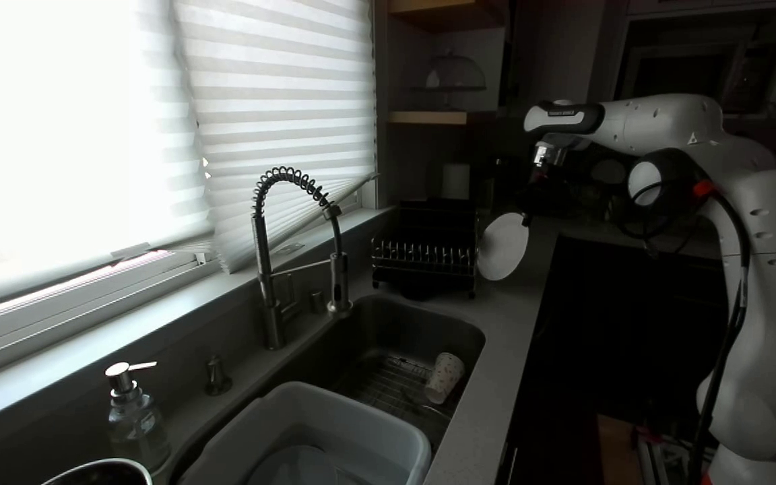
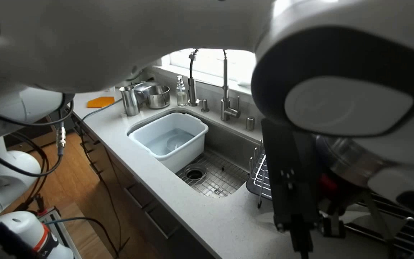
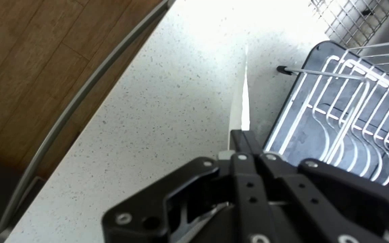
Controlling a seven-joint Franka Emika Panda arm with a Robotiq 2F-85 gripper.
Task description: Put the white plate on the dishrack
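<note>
The white plate hangs on edge, tilted, above the counter in an exterior view. It is beside the right end of the black dishrack. My gripper is shut on the plate's upper rim. In the wrist view the gripper has its fingertips together on the plate, which shows as a thin white edge. The dishrack lies to the right of the plate there, with its wire prongs and dark tray in view. In an exterior view the dishrack is partly hidden behind the arm.
The sink holds a pale basin and a patterned cup. The spring faucet stands behind the sink. A soap bottle and metal pots stand on the counter. The counter edge lies left of the plate.
</note>
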